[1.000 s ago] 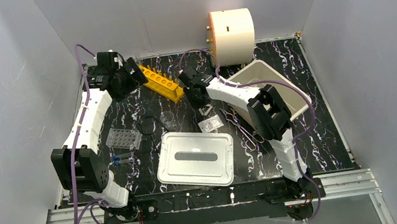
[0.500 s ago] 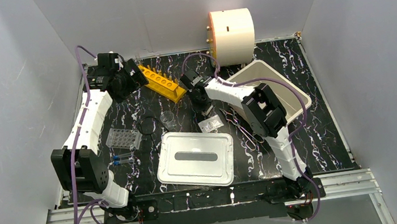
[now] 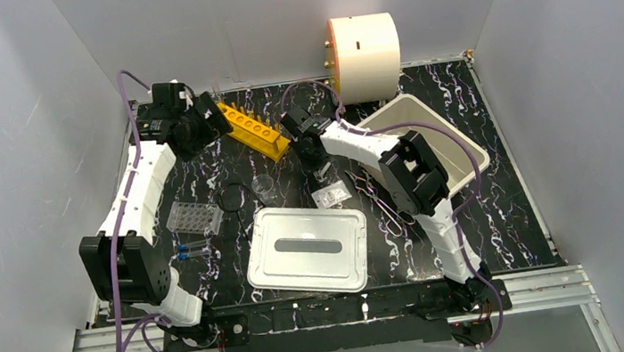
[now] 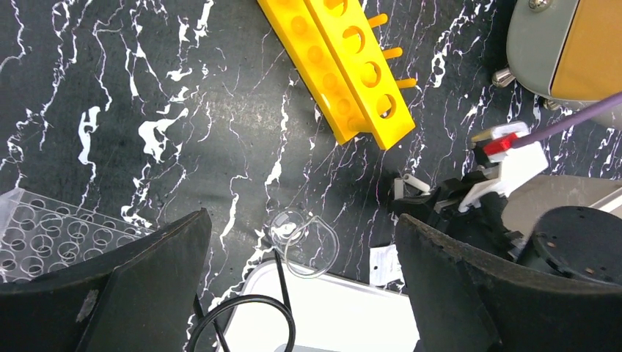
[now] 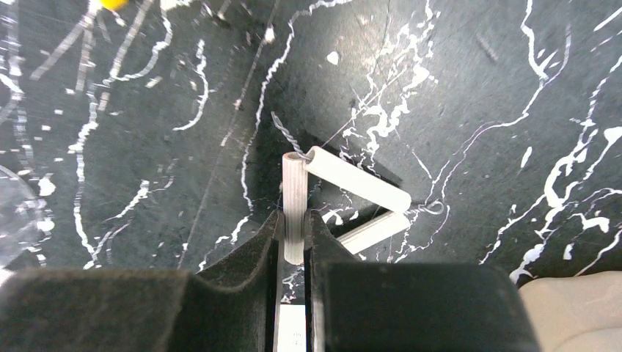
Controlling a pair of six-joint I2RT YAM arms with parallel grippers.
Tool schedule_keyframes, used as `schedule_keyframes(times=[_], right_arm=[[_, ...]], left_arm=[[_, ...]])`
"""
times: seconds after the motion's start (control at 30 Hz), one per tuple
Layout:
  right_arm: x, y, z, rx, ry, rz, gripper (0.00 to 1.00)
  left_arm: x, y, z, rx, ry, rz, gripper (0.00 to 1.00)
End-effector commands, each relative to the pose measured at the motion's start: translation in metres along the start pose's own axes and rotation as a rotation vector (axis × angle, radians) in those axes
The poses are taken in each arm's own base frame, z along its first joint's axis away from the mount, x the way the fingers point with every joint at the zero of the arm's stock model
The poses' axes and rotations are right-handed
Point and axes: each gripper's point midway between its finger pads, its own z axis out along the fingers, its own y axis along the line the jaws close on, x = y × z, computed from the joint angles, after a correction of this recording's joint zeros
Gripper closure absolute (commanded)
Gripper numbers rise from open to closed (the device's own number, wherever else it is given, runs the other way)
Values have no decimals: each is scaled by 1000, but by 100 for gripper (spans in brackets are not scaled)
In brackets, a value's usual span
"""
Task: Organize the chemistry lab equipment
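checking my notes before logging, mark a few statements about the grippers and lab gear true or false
1. The right gripper is shut on one side of the white triangle. True.
2. The left gripper holds the orange tube rack. False: it is open; the rack lies on the table.
3. The flat lid covers the white tub. False: it lies on the table, apart from the tub.
4. The clear well plate lies on the table. True.
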Motion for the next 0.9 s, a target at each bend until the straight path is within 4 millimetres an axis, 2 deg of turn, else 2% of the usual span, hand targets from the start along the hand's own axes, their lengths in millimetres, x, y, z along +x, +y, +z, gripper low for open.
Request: schedule_keyframes(times=[0.0,0.1,0.2,0.3,0.43,0.5,0.7,0.87], right_arm=[[-89,14,-92,-113,-321,26,93],[-113,23,-134,-193,-434,34,93],[-131,14,-171,-170,-525,47,92],[-146,-5,-205,-99,-615,65,92],[-153,-40,-244,38,-711,100,93],[-149,-61,-256,117,-735,125,94],[-124,-100,-292,205,-770,188,96],[-87,-143,-292,305,-703,269,98]], left_arm=[[-31,-14,-42,52,-117,63,4],[-47,-9,-55,6,-184,73,3],[-55,-4,-63,-30,-220,78,3],[-57,0,-66,-49,-230,83,2],[-52,1,-59,-47,-208,75,2],[-50,-1,-56,-40,-198,72,2],[-48,-4,-48,-27,-176,60,2],[-44,-10,-41,0,-150,45,2]])
